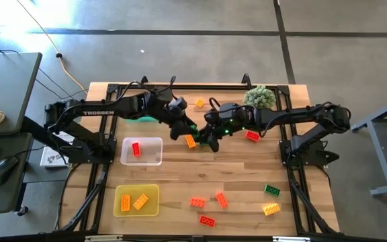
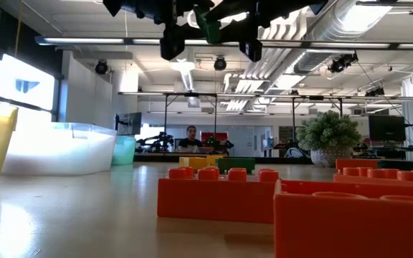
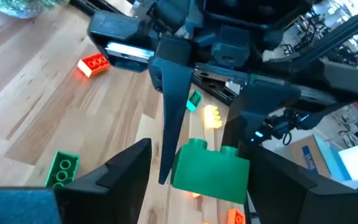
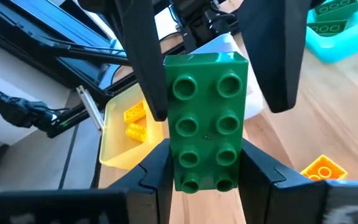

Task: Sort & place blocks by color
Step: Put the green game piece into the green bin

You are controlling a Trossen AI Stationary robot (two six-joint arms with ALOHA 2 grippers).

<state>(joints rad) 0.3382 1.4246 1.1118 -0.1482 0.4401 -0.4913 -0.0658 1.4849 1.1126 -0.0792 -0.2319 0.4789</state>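
Wood table (image 1: 180, 175), green block (image 4: 205, 121) between right claw (image 4: 205, 177) fingers

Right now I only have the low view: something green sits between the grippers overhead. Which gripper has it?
Observer: The right gripper is shut on the green brick.
Operator: And the left one?
Observer: The left gripper is open, with a finger on either side of the brick and a gap showing.
Operator: Anything in the green tray?
Observer: Yes, the right wrist view shows green bricks lying in the green tray.
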